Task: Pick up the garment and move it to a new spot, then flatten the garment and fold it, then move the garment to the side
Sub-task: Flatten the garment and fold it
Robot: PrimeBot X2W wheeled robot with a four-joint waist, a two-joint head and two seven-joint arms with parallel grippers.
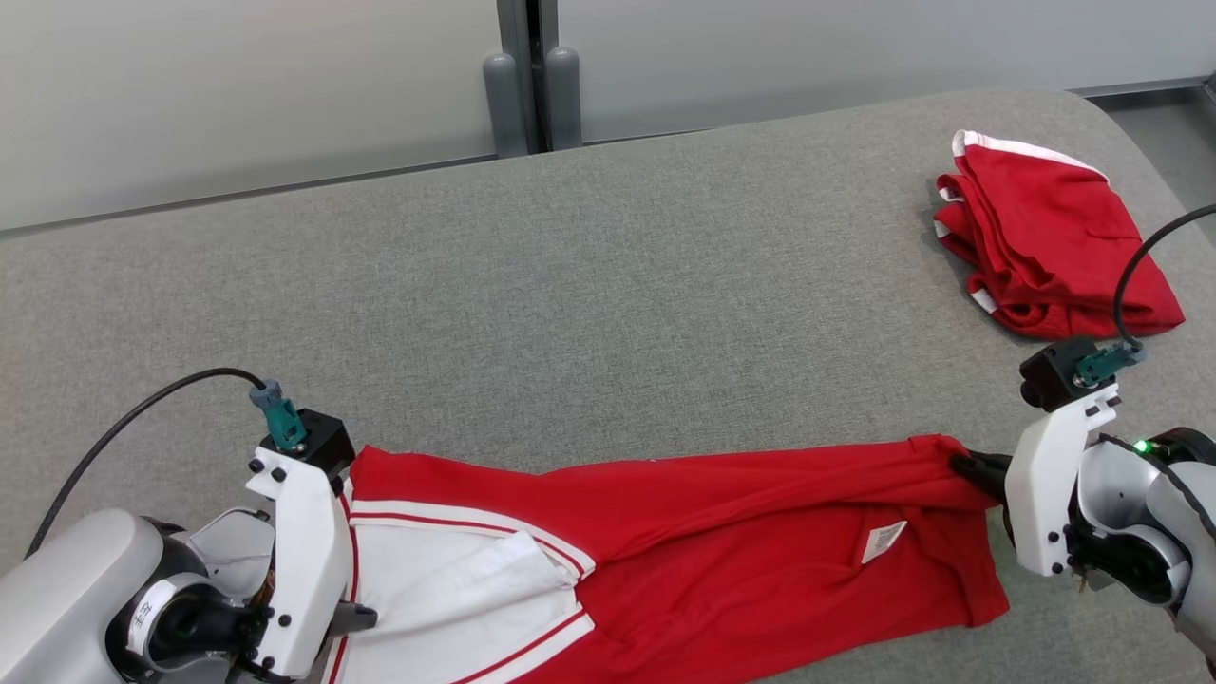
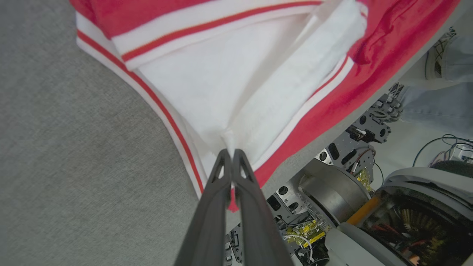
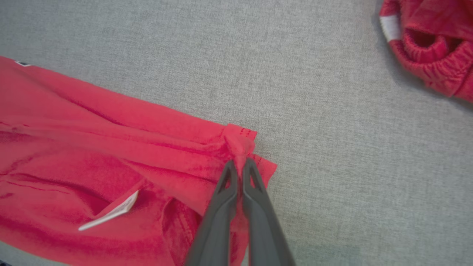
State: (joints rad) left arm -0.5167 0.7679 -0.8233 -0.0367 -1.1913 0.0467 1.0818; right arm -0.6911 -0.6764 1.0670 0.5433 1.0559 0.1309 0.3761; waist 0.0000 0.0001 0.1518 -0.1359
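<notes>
A red garment (image 1: 712,532) with white panels and red-white striped bands lies stretched along the near edge of the grey table. My left gripper (image 2: 232,152) is shut on its white end (image 2: 236,92) at the lower left of the head view. At the other end, my right gripper (image 3: 240,162) is shut on a bunched red corner (image 1: 936,456). A white label (image 3: 111,214) sticks out of the red cloth near that end.
A second red garment (image 1: 1045,237), folded with white trim, rests at the table's far right corner (image 3: 432,44). The grey table top (image 1: 570,313) stretches wide behind the held garment. Below the table edge, robot base parts and cables (image 2: 351,192) show, and a person's leg in jeans (image 2: 439,103).
</notes>
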